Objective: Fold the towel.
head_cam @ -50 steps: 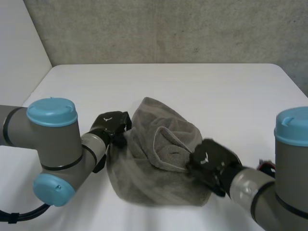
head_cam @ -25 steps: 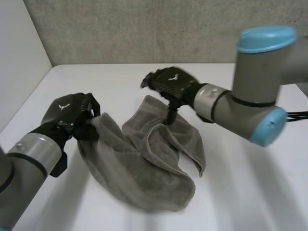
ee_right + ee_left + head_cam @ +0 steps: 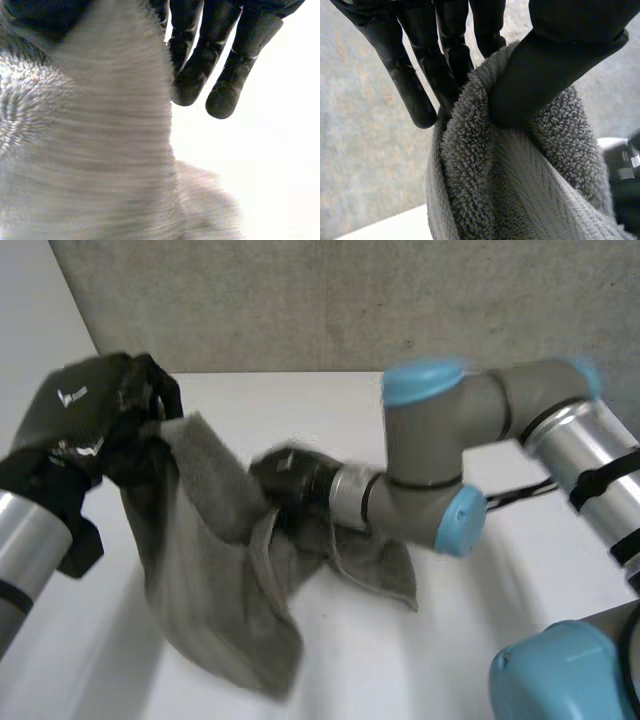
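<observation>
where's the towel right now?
Head view, left of centre: the towel hangs from the raised left hand, which pinches one edge, down to the table. The right hand grips its middle.

Nothing in the room can be read as words or numbers. The left hand carries small white marks on its back, too blurred to make out.

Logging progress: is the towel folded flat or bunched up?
Bunched, not folded: the left hand pinches one end of the towel aloft, the rest hanging crumpled to the table.
</observation>
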Tool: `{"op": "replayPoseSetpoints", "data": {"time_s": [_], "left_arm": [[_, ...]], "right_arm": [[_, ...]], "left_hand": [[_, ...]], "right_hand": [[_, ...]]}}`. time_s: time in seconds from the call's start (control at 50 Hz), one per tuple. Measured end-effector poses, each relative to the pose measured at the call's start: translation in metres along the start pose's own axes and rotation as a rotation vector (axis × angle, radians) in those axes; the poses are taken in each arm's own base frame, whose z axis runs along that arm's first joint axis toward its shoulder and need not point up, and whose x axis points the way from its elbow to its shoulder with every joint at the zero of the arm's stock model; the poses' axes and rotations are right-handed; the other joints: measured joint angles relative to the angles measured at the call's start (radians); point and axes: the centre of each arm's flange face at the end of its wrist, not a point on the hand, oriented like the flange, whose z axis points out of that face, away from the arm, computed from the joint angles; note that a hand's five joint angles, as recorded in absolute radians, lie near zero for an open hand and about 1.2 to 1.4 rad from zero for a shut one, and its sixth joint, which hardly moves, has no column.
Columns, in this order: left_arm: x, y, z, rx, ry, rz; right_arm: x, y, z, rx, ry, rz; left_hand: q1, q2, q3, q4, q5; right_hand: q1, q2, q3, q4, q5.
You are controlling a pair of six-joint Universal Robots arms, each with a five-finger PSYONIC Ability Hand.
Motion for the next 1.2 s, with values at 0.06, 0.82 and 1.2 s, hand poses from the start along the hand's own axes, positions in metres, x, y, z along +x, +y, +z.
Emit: {"op": "replayPoseSetpoints", "data": {"time_s": [0.06,0.82,1.2], "left_arm": [[-0.003,-0.011,0.012,0.043,-0.009,0.000],[-0.024,0.145,0.062,-0.281,-0.078,-0.062],[-0.029,0.090,0.024,-0.127,-0.095,-0.046]], "right_arm": [[0.034,-0.032,-0.011,0.092,0.171,-0.032],[-0.054,0.065,-0.131,-0.417,0.163,-0.202],[0.063,-0.002,-0.150,-0.161,0.537,0.075]], "left_hand": [[0.000,0.000,0.000,0.000,0.000],[0.006,0.002,0.001,0.000,0.004],[0.005,0.002,0.001,0.000,0.004]], "right_hand": [[0.000,0.000,0.000,0.000,0.000],[-0.953,-0.915,-0.956,-0.975,-0.977],[-1.083,-1.067,-1.094,-1.076,-1.075]]}}
